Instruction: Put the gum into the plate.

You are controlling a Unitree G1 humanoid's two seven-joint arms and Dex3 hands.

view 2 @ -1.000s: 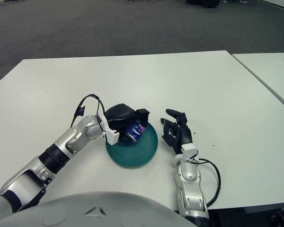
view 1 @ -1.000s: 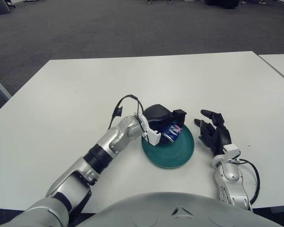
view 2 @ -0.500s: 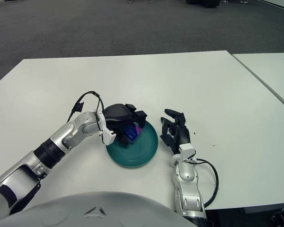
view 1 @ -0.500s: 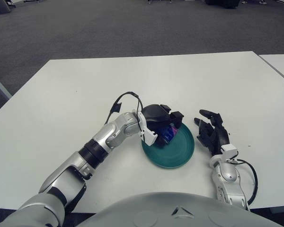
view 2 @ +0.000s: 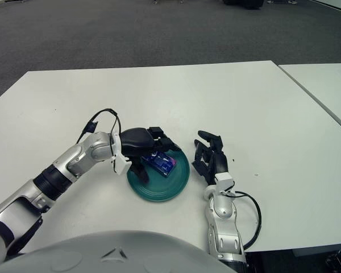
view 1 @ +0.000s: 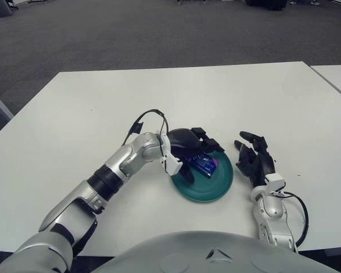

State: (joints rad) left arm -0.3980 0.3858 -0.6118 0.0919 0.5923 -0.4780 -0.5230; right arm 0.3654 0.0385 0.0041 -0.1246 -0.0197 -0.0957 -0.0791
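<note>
A blue gum pack with a pink end lies flat in the dark green plate near the table's front edge; it also shows in the right eye view. My left hand hovers over the plate's left part, fingers spread around the pack and not gripping it. My right hand hovers over the table just right of the plate, fingers relaxed and holding nothing.
The white table stretches back from the plate. A second white table's corner stands at the far right. Dark carpet lies beyond.
My left hand has opened and let the gum pack go; the pack now lies flat in the plate. The left arm has drawn slightly to the left. The right hand has not moved.
</note>
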